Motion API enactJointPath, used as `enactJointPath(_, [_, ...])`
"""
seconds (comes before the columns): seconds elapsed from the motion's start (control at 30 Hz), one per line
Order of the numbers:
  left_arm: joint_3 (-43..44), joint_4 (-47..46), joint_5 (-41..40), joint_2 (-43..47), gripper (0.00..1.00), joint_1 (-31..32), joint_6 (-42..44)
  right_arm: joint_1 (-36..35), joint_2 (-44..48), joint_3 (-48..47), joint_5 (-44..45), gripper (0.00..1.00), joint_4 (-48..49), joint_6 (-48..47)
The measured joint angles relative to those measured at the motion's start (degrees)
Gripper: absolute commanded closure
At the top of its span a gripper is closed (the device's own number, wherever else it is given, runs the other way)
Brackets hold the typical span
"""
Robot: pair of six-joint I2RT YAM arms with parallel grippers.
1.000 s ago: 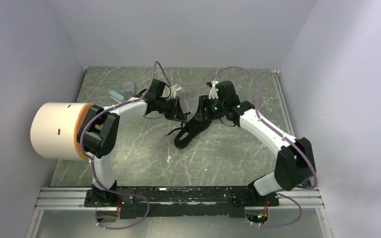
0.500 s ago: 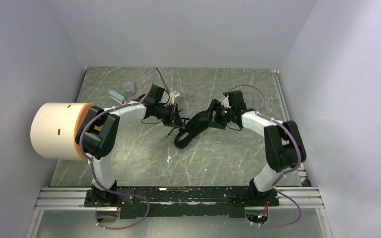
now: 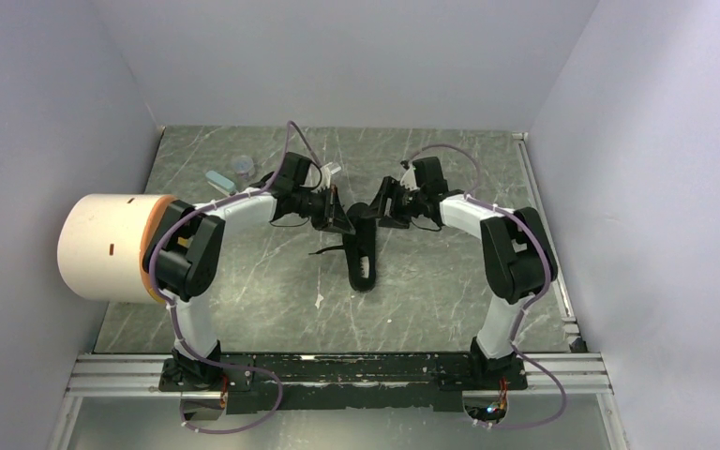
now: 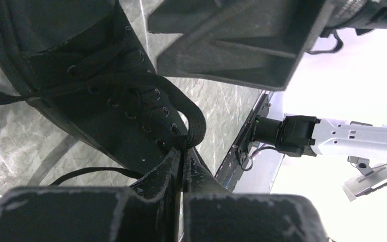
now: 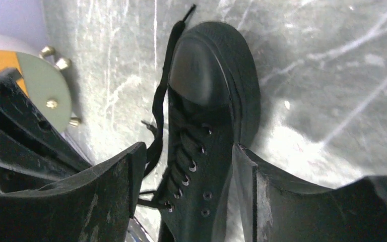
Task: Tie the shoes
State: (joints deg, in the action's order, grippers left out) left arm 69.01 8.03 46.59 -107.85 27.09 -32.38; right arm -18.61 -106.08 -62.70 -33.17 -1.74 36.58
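Lavender walls point(image 3: 337, 56) box in the grey marbled table point(image 3: 450, 300). At mid-frame lies the black shoe point(image 3: 364, 258), toe toward the top. Our right gripper point(image 5: 189, 176) straddles it, jaws spread; our left gripper point(image 4: 181, 151) pinches a lace loop point(image 4: 196, 121). We judge the loop needs steady, gentle tension while the right gripper pins the shoe from sliding.

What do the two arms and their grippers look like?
The left arm and the right arm have white links and black joint housings. A thin purple cable runs along each. The left gripper and right gripper are black, with scuffed, wedge-shaped fingers.
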Motion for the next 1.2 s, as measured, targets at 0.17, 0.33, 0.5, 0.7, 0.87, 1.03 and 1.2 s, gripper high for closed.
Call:
enactJointPath(0.17, [0.33,0.04,0.20,-0.09,0.95,-0.28,-0.09,-0.98,10.86,5.86,4.20,0.35,-4.33,-6.95])
enactJointPath(0.33, [1.29,1.42,0.61,-1.36,0.95,-1.31,0.63,-10.27,24.15,14.82,7.48,0.51,-0.70,-7.39])
enactJointPath(0.5, [2.49,2.54,1.25,-2.75,0.95,-1.70,0.87,-17.57,27.19,21.92,12.39,0.47,9.86,-3.10])
enactJointPath(0.7, [2.82,2.82,2.10,-2.78,0.95,-1.70,1.03,-23.34,22.38,23.80,20.81,0.51,16.98,-0.17])
enactJointPath(0.87, [2.82,2.56,2.67,-2.80,0.95,-1.73,0.46,-25.46,20.70,23.76,26.80,0.62,20.31,0.90])
enactJointPath(1.03, [2.82,2.49,3.02,-3.06,0.95,-1.73,-0.13,-26.10,19.12,23.47,32.72,0.61,22.03,0.70])
enactJointPath(1.2, [2.82,2.32,3.23,-3.37,0.95,-1.77,-0.72,-26.64,17.73,23.19,36.87,0.55,23.43,0.07])
